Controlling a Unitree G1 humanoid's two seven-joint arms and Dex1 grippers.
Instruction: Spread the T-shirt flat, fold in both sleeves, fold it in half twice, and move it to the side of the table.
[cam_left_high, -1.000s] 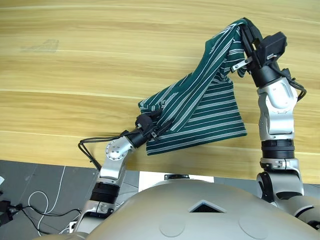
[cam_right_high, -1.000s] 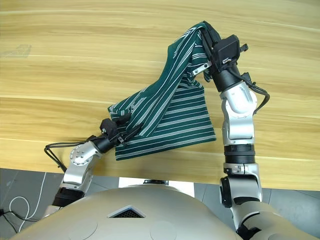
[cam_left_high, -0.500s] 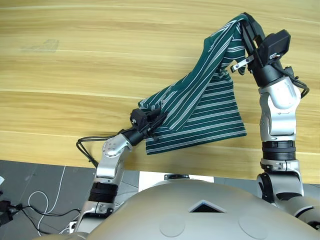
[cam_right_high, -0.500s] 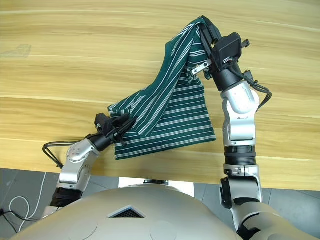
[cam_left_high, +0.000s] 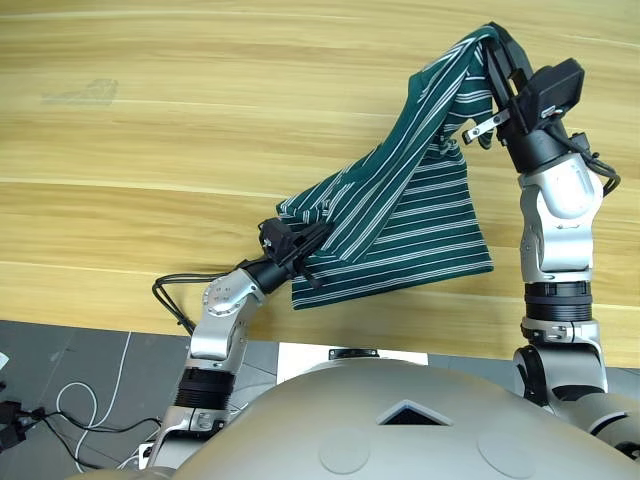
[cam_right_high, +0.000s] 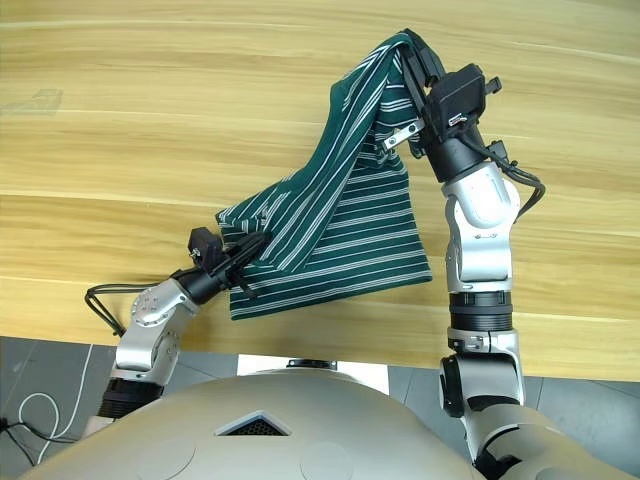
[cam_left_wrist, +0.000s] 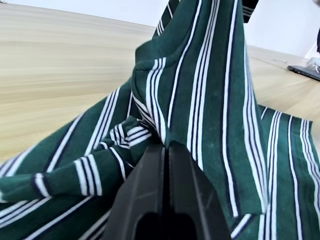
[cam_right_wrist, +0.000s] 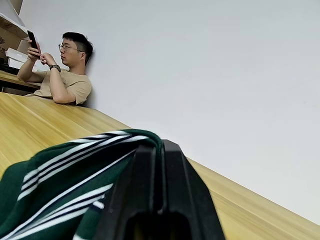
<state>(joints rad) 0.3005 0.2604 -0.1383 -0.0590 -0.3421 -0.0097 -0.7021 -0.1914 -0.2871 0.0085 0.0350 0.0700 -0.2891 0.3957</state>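
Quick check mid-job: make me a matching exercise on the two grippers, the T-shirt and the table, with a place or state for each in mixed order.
Things:
1. left gripper
2. right gripper
3. T-shirt
4. table

Places or states:
A. light wood surface under the cloth
B. shut on cloth low, close to the table's near edge
C. green with white stripes, stretched between two holds
D. shut on cloth at the far, lifted end

Pairs: 1-B, 2-D, 3-C, 4-A
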